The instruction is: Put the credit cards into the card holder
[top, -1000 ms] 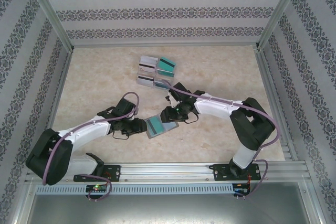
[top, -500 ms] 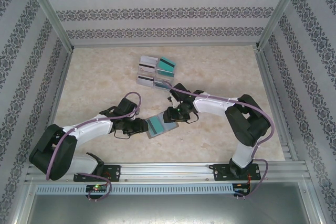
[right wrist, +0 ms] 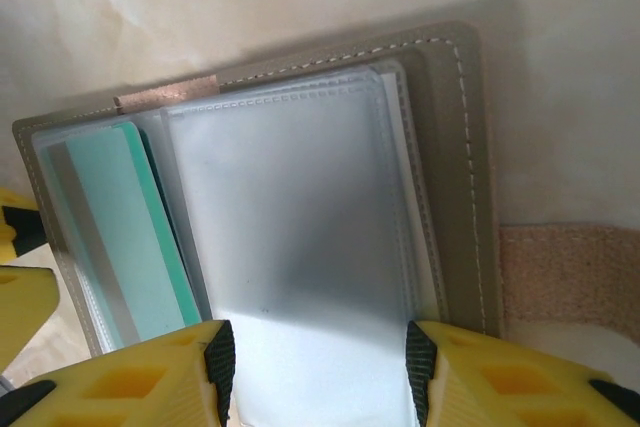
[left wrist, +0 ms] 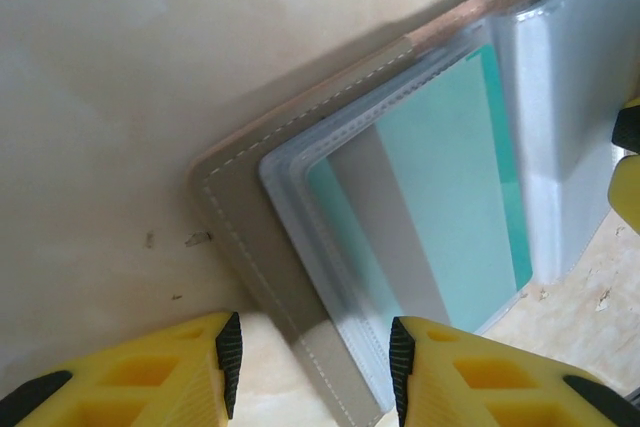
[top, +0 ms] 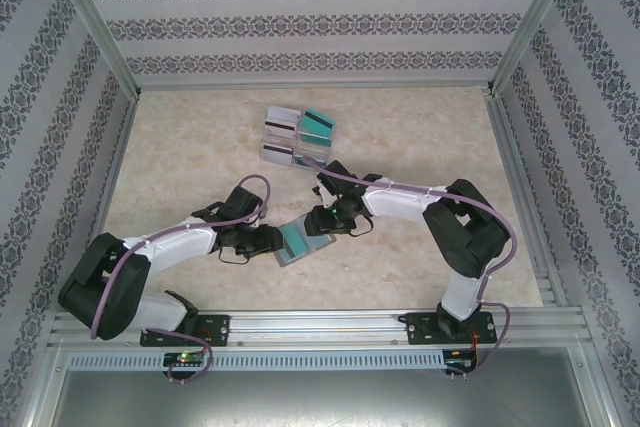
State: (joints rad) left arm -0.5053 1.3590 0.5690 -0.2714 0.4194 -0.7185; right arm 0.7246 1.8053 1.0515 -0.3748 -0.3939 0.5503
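One card holder [top: 310,245], seemingly diagonal

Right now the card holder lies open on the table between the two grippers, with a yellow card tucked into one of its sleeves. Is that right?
Not quite. The tucked-in card is teal, not yellow; the left wrist view shows it. The rest stands: the card holder lies open on the table between the left gripper and the right gripper.
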